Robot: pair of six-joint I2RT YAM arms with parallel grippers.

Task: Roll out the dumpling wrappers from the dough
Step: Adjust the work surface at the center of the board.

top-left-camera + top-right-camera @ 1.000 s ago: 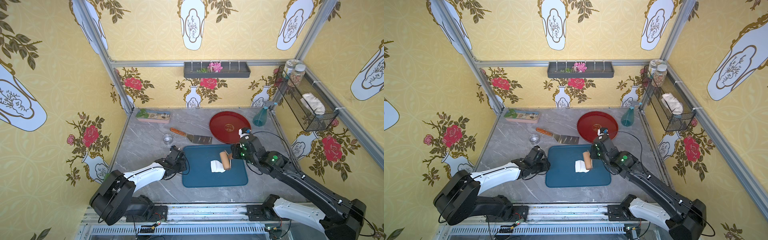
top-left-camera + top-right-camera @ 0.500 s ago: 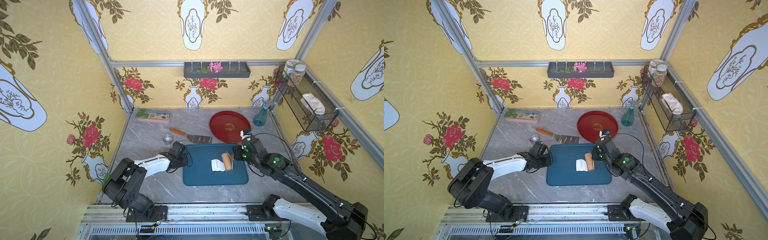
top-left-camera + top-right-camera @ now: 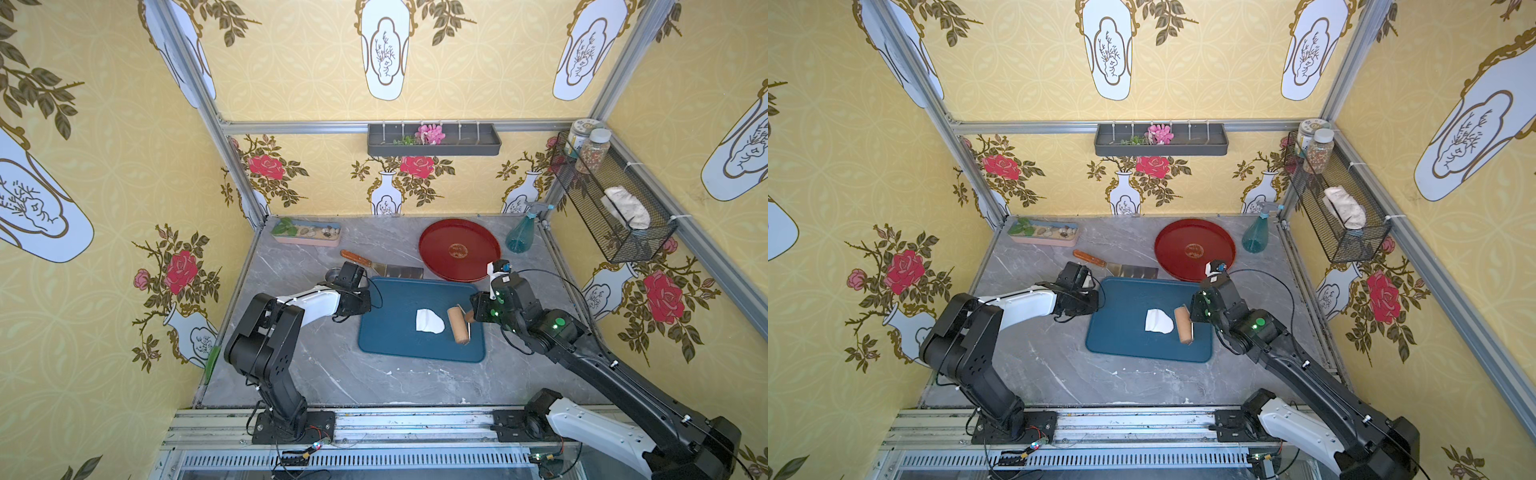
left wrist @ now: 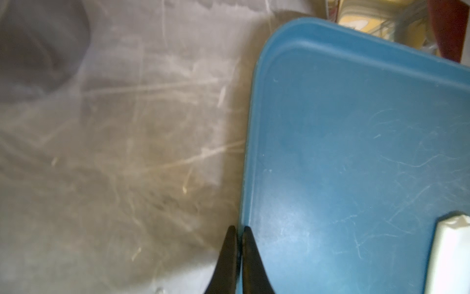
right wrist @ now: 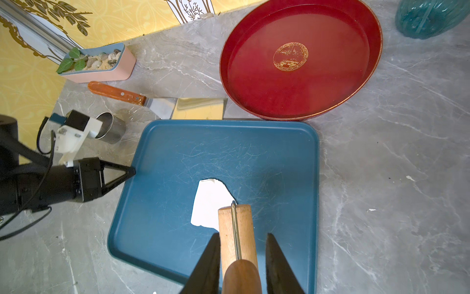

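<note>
Dough (image 3: 429, 321): one white piece, thin and flat, on the tray (image 3: 390, 332). It sits right of the tray's centre, about midway between the far and near edges.
- Outline is irregular. A long straight side faces the tray's left edge, a rounded bulge faces the right edge, and the near end is ragged.
- Surface is smooth and matte.
- In the right wrist view the far end has a slightly thicker, puckered lip. The left wrist view shows a similar lumpy end.

Roller (image 3: 459, 324): pale wooden drum with a wire frame and a darker handle.
- It lies on the tray along the dough's right side, nearer the right edge, with its axis running roughly far to near.
- In both top views it is just beside the dough.
- In the right wrist view the drum's end overlaps a corner of the dough. Cannot tell whether they actually touch.

Right gripper (image 5: 243, 235): jaws part-open, one finger on each side of the dark handle and clamped on it.

Left gripper (image 5: 132, 171): at the tray's left edge, on its far half.
- The fingertips (image 4: 246, 233) are drawn together with only a sliver between them.
- They straddle the rim, one on the table (image 3: 332, 374) side and one on the tray side. The lip appears pinched between them.

Rest of the table:
- Plate (image 3: 440, 235), red, just behind the tray's far-right corner.
- Scraper (image 3: 401, 272) along the tray's far edge.
- Cup (image 5: 112, 127), steel, off the tray's far-left corner.
- Planter (image 3: 306, 233) at the table's far-left edge.
- Bottle (image 3: 521, 237) in the far-right corner.
</note>
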